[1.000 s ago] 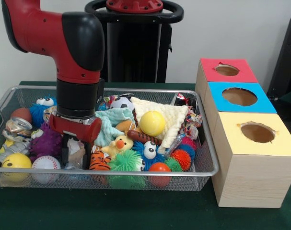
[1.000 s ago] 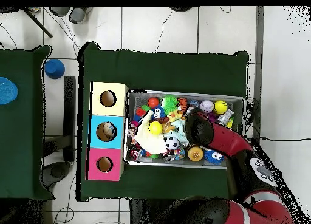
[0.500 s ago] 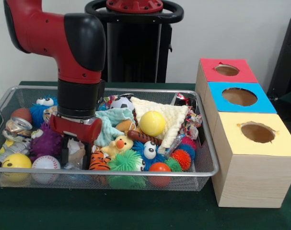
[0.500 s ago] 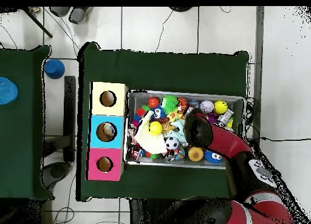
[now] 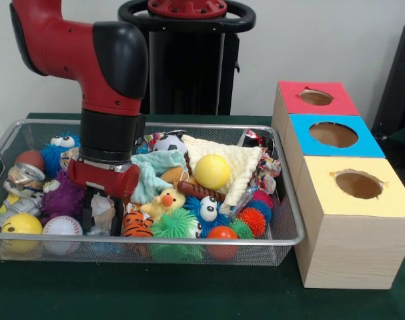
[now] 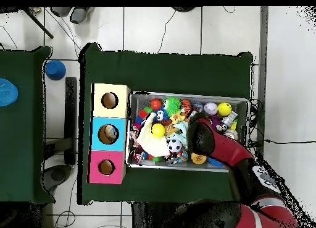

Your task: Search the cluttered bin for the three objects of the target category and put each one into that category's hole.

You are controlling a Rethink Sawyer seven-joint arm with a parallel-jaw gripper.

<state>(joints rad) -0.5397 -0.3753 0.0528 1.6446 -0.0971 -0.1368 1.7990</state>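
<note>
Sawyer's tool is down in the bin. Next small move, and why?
Probably close the gripper. The tool looks open around a pale crumpled plastic bag among the clutter near the bin's front rim, and the blue box's hole lies off to the side, above rim height.

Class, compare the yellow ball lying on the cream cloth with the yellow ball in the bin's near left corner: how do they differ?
The yellow ball on the cloth is plain, while the corner ball bears a smiley face. The plain ball rests high on the cream cloth; the smiley ball sits low against the bin mesh. Both are round and yellow.
</note>
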